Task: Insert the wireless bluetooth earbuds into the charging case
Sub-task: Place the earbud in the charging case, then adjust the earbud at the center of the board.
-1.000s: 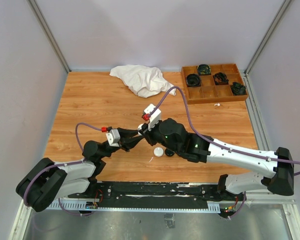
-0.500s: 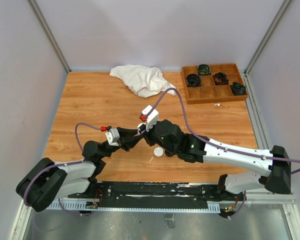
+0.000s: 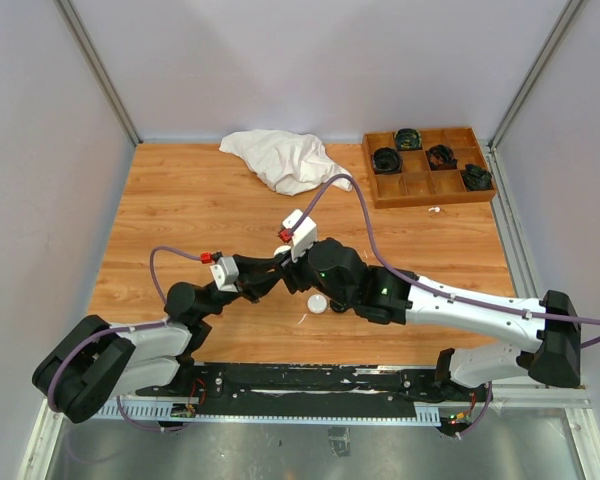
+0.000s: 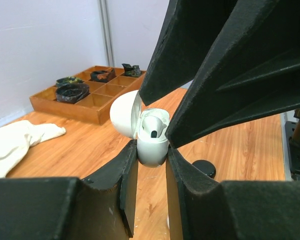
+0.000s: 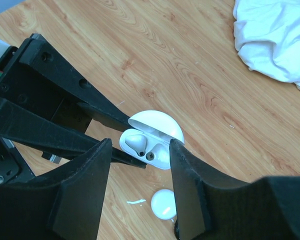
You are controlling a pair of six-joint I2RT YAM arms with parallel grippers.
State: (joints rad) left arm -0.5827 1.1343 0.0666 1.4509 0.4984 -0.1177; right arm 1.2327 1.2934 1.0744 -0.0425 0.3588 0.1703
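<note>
My left gripper [image 4: 151, 158] is shut on the lower half of a white charging case [image 4: 151, 146], held above the table with its lid [image 5: 157, 123] swung open. Two white earbuds lie in the case's wells, one [image 5: 136, 143] on the left and one [image 5: 159, 154] beside it. My right gripper [image 5: 140, 150] hangs directly over the case, open, with a finger [image 5: 85, 190] on either side. In the top view both grippers meet at the table's middle, around the case [image 3: 283, 251].
A white round puck [image 3: 318, 303] lies on the table just below the grippers, with a thin white sliver [image 5: 136, 201] next to it. A black puck [image 4: 204, 169] lies nearby. A wooden tray [image 3: 427, 190] with coiled black items and a white cloth [image 3: 280, 158] sit at the back.
My right gripper stayed over the case and opened, leaving an earbud in the case. The left gripper has kept its hold and stayed still.
</note>
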